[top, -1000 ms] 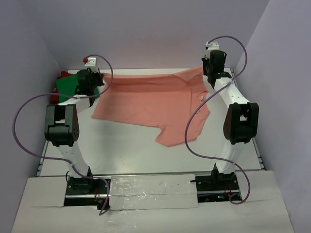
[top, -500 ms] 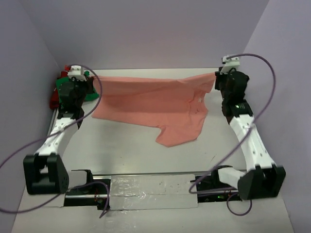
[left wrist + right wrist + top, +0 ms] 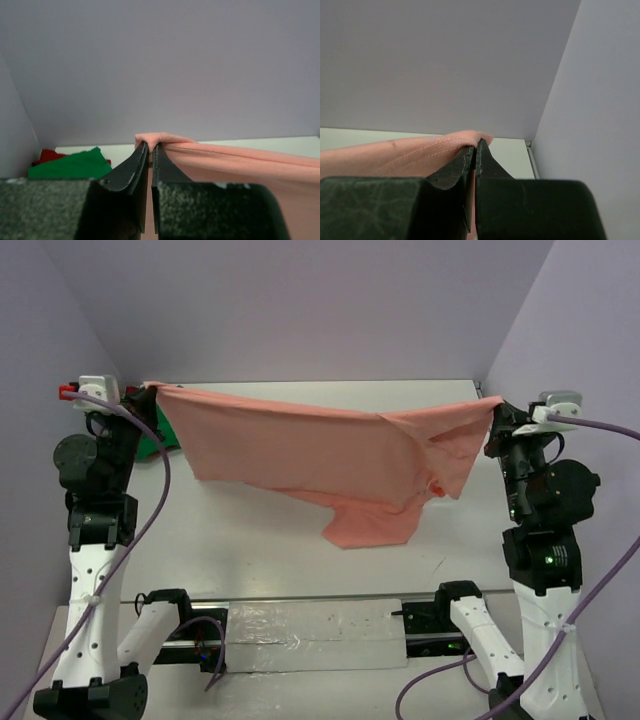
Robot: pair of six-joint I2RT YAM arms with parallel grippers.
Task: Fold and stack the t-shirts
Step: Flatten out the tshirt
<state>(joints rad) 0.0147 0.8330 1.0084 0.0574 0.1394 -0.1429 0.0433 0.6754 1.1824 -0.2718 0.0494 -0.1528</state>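
Light is even, diffuse and fairly bright, falling from above. The top view is sharp edge to edge. The table (image 3: 270,560) reads matte pale grey, with only a soft, faint shadow under the salmon-pink shirt (image 3: 300,450) hanging between the two pincers. Walls are flat lavender, dimmer toward the corners. In the left wrist view, the left gripper (image 3: 151,145) is dark, its near body blurred and grainy along the bottom edge, its tips crisper with a thin pale sheen on the edges. The right gripper (image 3: 475,143) is near-black and underexposed, its base soft, and the cloth stitching left of its tips is legible.
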